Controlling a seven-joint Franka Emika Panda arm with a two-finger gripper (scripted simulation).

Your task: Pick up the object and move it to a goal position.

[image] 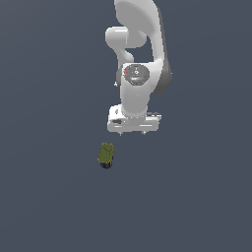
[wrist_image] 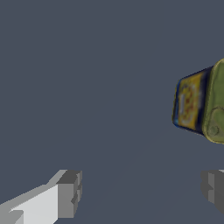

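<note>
Olive-green with a dark end, the object (image: 106, 155) lies on the grey tabletop (image: 44, 187) in the exterior view. It sits apart from the white hand (image: 133, 132), nearer the picture's lower edge and a little toward the exterior view's left. The hand hangs from the arm (image: 140, 54) with nothing in it.

Seen from the wrist, the two grey fingers (wrist_image: 68, 192) stand far apart, released, with bare tabletop between them. The object (wrist_image: 201, 103) lies outside that gap, beyond the fingertips and off to one side, cut by the frame edge; its blue-and-yellow face shows.
</note>
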